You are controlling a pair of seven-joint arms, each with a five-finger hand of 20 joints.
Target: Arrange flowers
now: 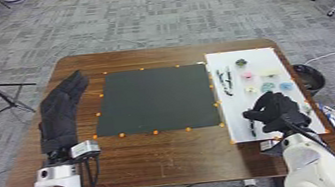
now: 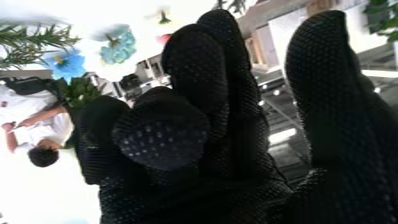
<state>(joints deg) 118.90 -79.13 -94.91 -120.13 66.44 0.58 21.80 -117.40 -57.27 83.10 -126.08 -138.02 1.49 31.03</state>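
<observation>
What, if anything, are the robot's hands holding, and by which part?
Nothing, as far as can be seen. The left hand is empty beside the dark mat; the right hand, over the white sheet, seems empty too.

"Can you read any words, numbers or signs near you?"

"No, I can't read any from here."
</observation>
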